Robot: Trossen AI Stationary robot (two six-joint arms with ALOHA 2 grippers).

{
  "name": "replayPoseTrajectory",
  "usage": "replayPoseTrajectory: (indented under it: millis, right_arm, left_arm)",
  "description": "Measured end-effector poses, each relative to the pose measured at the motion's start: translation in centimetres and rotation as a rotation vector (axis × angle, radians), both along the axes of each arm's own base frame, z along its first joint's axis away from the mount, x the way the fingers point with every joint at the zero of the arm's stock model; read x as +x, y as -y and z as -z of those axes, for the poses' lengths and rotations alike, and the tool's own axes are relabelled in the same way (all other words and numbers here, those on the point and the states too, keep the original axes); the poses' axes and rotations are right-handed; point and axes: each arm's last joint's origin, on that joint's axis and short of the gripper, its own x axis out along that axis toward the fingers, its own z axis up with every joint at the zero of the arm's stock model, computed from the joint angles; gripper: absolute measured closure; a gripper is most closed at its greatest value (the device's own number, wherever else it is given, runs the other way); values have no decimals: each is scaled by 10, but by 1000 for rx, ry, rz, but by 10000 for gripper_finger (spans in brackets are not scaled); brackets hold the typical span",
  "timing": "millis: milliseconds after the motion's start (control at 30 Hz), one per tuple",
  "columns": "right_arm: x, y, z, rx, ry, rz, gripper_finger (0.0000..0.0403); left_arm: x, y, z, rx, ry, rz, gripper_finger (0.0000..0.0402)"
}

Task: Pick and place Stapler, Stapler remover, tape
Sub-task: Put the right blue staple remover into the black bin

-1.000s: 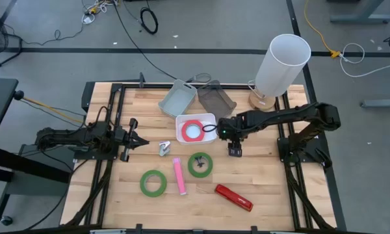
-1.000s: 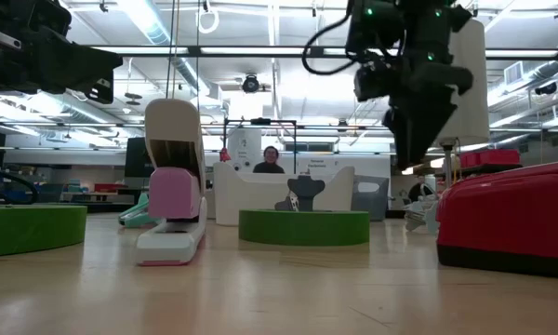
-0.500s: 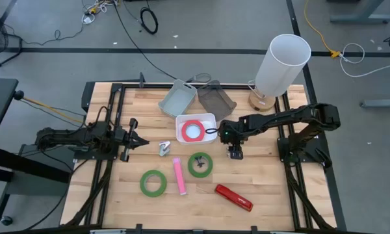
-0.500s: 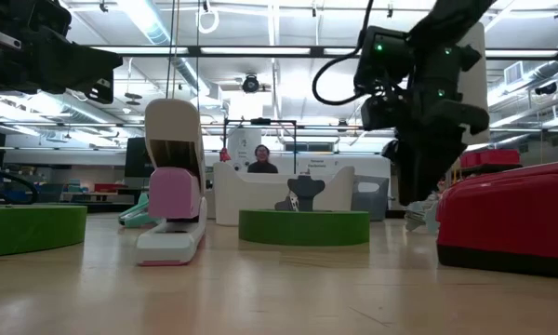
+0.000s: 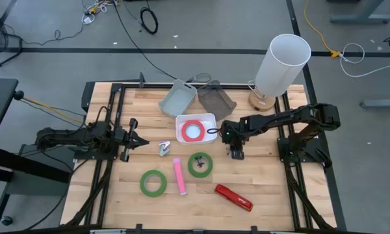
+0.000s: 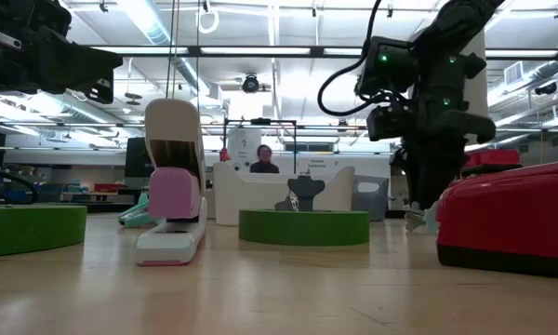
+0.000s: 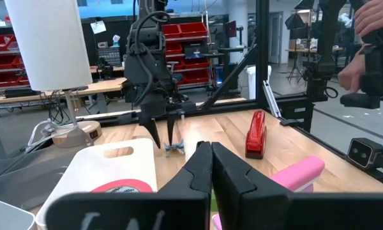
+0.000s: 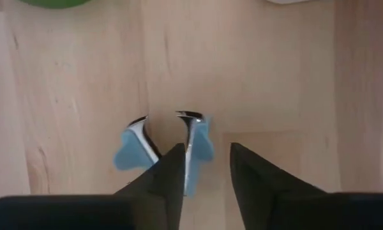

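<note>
– What's at the left end of the table?

– The left arm is held well above the boards. The left gripper (image 5: 143, 139) is clenched on nothing, and in its own wrist view the two fingers (image 7: 198, 167) press together. Just beyond its tip sits a small silver-grey object (image 5: 164, 149); I cannot tell what it is.

– And the tape?

– One green tape roll (image 5: 153, 182) lies flat near the front edge. Just right of it is the pink stapler (image 5: 178, 175), lying lengthwise. A second green tape roll (image 5: 200, 164) lies close on the stapler's other side, with something dark in its centre. The red tape roll (image 5: 194, 130) rests inside a white tray (image 5: 208, 119), farther back. Behind the tray stand two tilted bins, a pale grey-green bin (image 5: 177, 99) and a dark bin (image 5: 215, 99).

– Is there another stapler?

– Yes, a red stapler (image 5: 233, 197) lies at an angle near the front edge, right of the pink one.

– Where is the right arm working?

– The right gripper (image 5: 235, 154) points straight down, right of the tray and the second green roll. A blue staple remover (image 8: 131, 150) lies on the wood under it. The fingers stand apart with bare wood showing between them. One finger (image 8: 172, 176) overlaps the remover in the wrist view, but the other is clear of it, so nothing is grasped.

– Anything farther right?

– A tall white cylinder (image 5: 283, 65) on a round wooden base (image 5: 260, 101) stands at the back corner.
</note>
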Motion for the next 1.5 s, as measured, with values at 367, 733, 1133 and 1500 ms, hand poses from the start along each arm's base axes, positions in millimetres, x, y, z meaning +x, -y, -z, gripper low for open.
replayPoseTrajectory:
  millis: [367,733,1133,1500]
  right_arm:
    - [1,6,0,-2,14,24,348]
    - [3,6,-1,-1,33,24,398]
    - [3,6,-4,7,56,60,399]
    - [-2,6,-34,-8,200,72,401]
  left_arm:
    - [0,0,0,0,0,0,394]
    - [0,0,0,0,0,0,394]
    - [0,0,0,0,0,0,394]
    - [0,0,0,0,0,0,394]
